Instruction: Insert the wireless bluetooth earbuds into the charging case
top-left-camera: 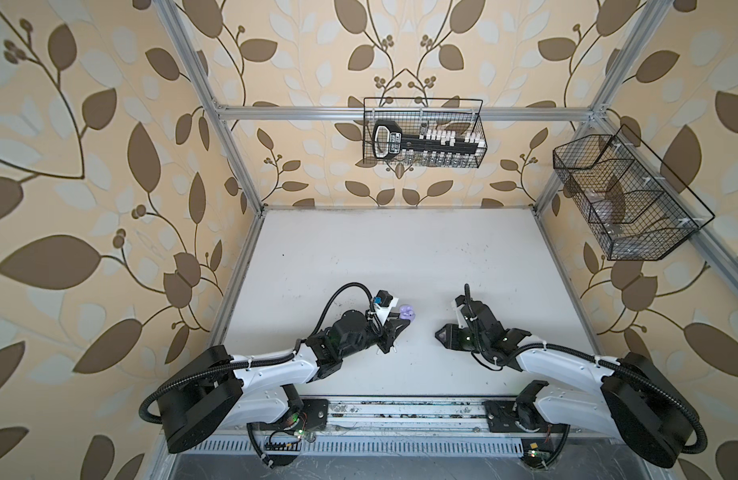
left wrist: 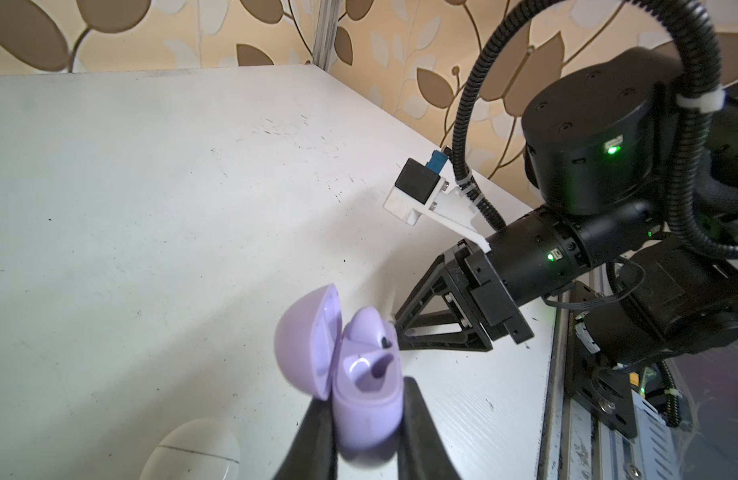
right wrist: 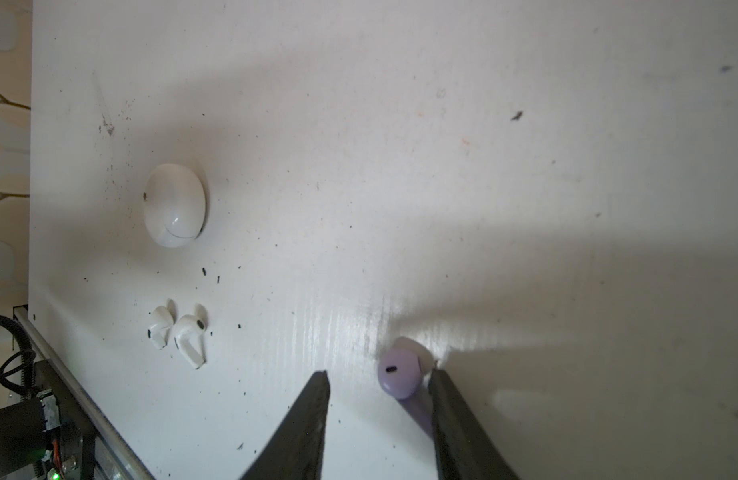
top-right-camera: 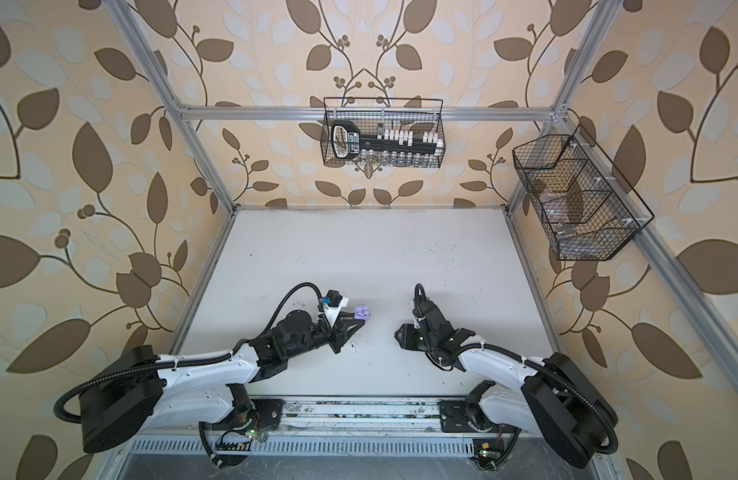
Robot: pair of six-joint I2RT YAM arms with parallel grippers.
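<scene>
**A:** Right gripper (right wrist: 379,374) is down at the table (right wrist: 483,166), jaws apart. The loose lilac earbud (right wrist: 400,372) lies between them, tight against one finger. Tips?

**B:** I'd centre it first, then pinch the bulb, not the stem. Left gripper (left wrist: 365,405) is clamped on the open lilac case (left wrist: 359,374), and it looks like one bud's seated, so aim for the free slot. Closed white case (right wrist: 174,205) and two white earbuds (right wrist: 188,332) sit well aside, nothing blocking.
</scene>
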